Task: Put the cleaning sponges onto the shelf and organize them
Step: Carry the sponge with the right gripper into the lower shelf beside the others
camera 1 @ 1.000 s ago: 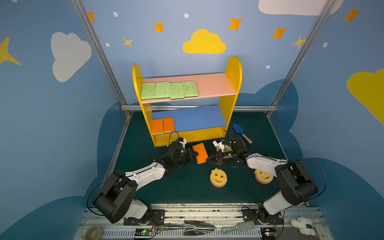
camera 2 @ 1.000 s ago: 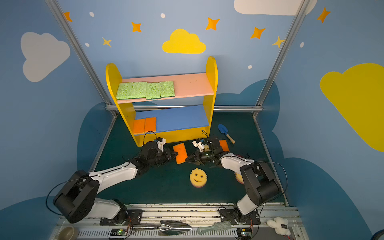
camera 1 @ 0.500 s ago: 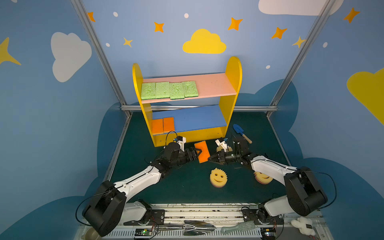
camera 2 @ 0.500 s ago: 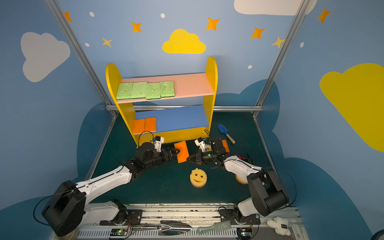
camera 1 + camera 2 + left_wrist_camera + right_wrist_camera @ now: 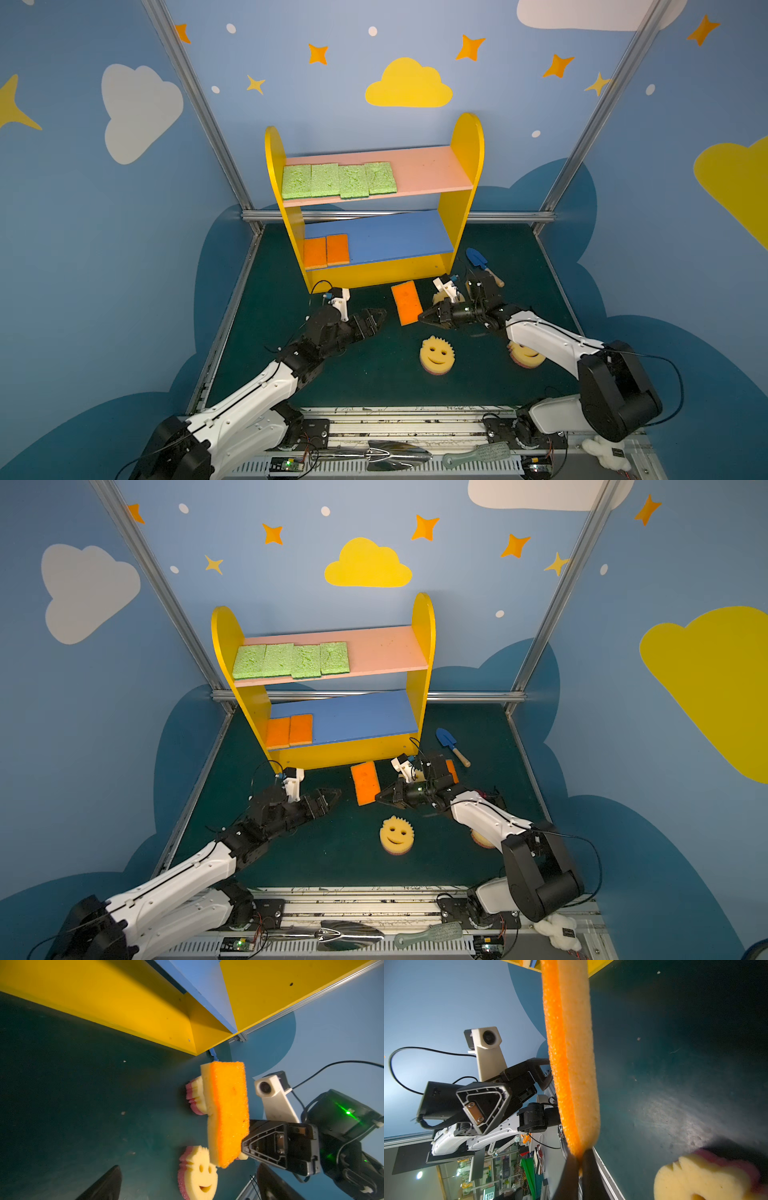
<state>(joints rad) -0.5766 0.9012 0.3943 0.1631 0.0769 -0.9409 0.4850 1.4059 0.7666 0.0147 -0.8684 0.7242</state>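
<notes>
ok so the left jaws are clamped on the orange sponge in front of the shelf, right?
Wrong arm. The right jaws are clamped on the orange sponge in front of the shelf; the right wrist view shows them pinching its end. The left jaws stand open, off it, in both top views.

The shelf stands at the back of the table. Four sponges sit left on its top board, two sponges left on its lower board. Before it are a lone sponge, then a smiley sponge.
</notes>
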